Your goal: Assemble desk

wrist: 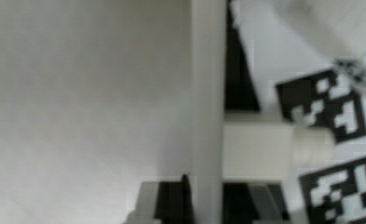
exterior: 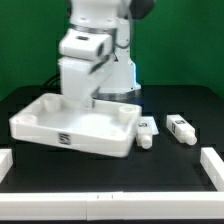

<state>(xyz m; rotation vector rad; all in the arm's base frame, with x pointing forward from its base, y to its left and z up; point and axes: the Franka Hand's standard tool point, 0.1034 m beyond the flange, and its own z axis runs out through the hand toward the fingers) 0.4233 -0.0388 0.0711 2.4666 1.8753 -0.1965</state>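
Note:
The desk's big white rimmed panel (exterior: 75,128) hangs tilted above the black table at the exterior view's left, open side up. My gripper (exterior: 86,97) reaches down onto its far rim. In the wrist view the rim wall (wrist: 206,90) runs between my two dark fingertips (wrist: 175,200), which press against it from both sides, so my gripper (wrist: 206,200) is shut on it. The panel's inner floor (wrist: 82,100) fills one side. Two white tagged legs (exterior: 147,132) (exterior: 181,128) lie on the table at the exterior view's right of the panel.
A white surface with black-and-white tags (wrist: 326,110) lies just past the rim. The marker board (exterior: 122,94) lies just right of the panel by the nearer tagged leg. White border bars (exterior: 212,165) (exterior: 6,160) edge the table.

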